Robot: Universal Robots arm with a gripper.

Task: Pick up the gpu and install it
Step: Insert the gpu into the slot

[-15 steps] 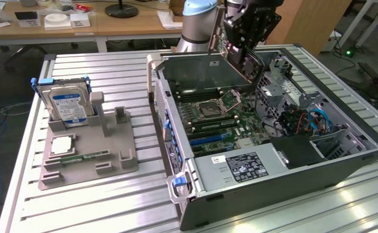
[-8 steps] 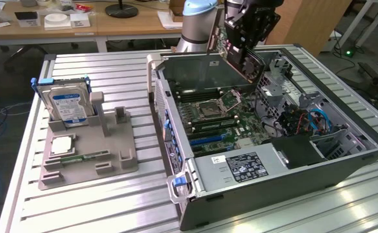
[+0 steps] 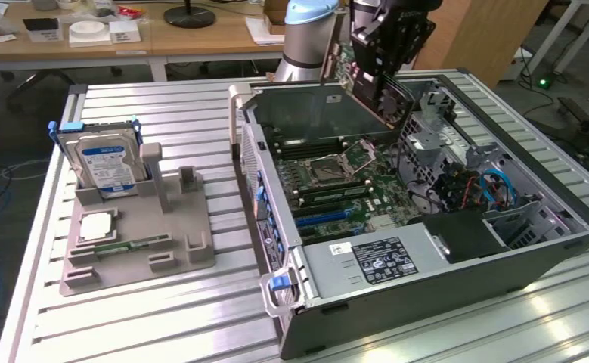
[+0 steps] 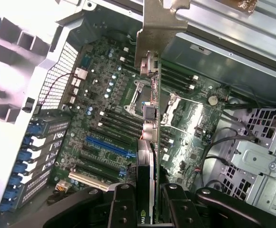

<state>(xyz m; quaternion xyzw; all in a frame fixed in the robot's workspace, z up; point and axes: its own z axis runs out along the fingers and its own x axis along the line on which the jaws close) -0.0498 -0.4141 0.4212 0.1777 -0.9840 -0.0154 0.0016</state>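
Wrist view: gpu [image 4: 146, 156] is pinched edge-on in my hand [image 4: 148, 202], metal bracket at the far end from my fingers. It hangs over the motherboard [image 4: 104, 118] inside the open pc case [image 3: 405, 302], not in a slot yet I think, hard to judge. Case sits on the worktop [image 3: 153, 318], hard drive [image 3: 107, 166] off to the exterior view's left.

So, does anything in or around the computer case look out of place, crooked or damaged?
Nothing looks damaged or spilled. The one thing out of place is the gpu: the hand grips it in the air above the open case, tilted, and it is not seated in any slot of the motherboard.
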